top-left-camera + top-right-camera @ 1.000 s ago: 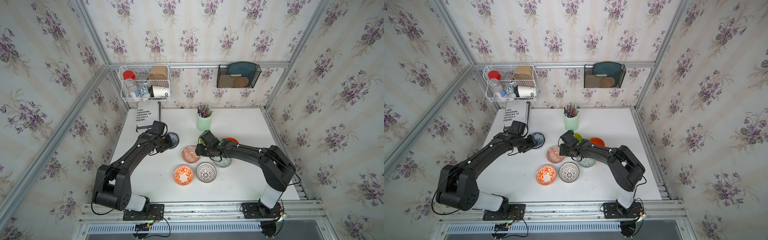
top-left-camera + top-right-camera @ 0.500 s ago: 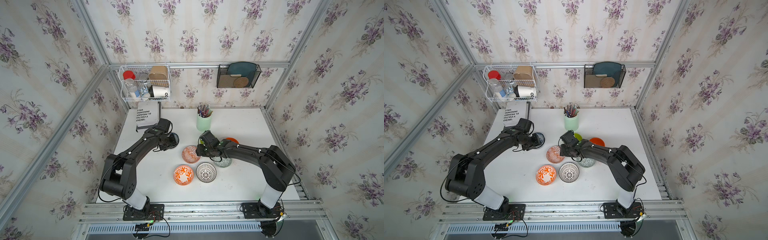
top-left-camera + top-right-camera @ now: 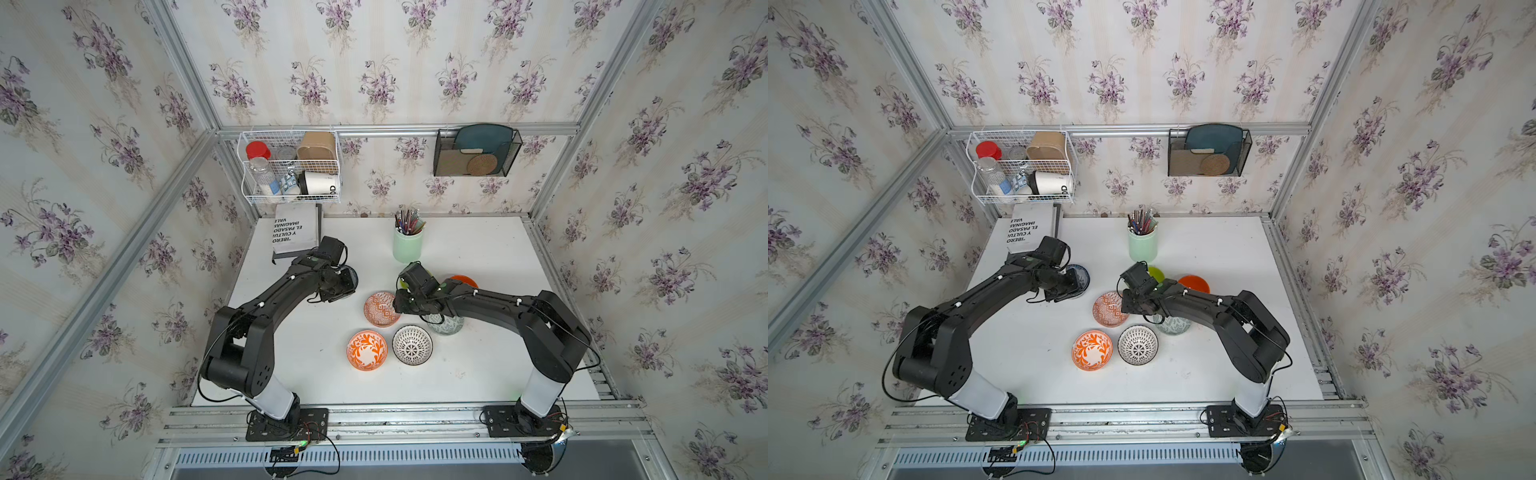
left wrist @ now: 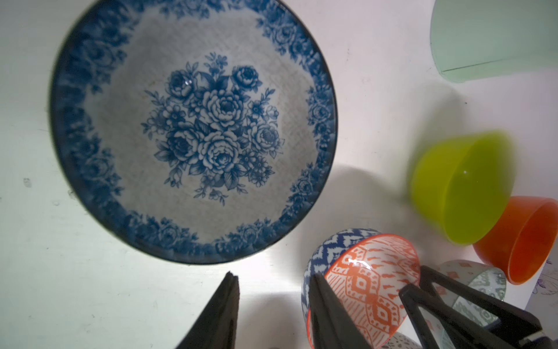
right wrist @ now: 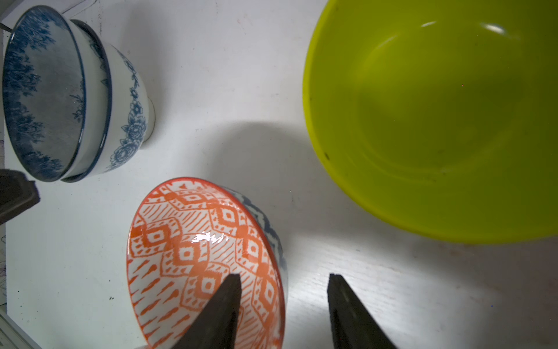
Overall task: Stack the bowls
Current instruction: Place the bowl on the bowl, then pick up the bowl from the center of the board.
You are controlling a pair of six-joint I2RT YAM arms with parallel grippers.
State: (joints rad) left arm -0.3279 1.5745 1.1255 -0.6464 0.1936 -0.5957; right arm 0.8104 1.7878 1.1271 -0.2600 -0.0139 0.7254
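Orange-patterned bowl (image 5: 205, 260), robot-side of the pen cup (image 3: 408, 247), has its rim between the right gripper's (image 5: 283, 278) parted jaws; a shallow pinch could tip it. The left gripper (image 4: 273, 276), parted and empty, hovers by the blue floral bowls (image 4: 193, 130).

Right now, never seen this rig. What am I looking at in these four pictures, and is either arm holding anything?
Two black robot arms are mounted at one edge of a white table. Both top views look down from one overhead camera pair; each wrist view comes from a camera riding on an arm. On the table: two blue floral bowls already nested, a diamond-patterned orange bowl, a swirl-patterned orange bowl, a black-white bowl, a grey-green bowl, a lime bowl, a plain orange bowl, plus a pen cup and a book. The left hand is open near the blue pair, holding nothing. The right hand is open, apparently straddling the diamond bowl's rim.
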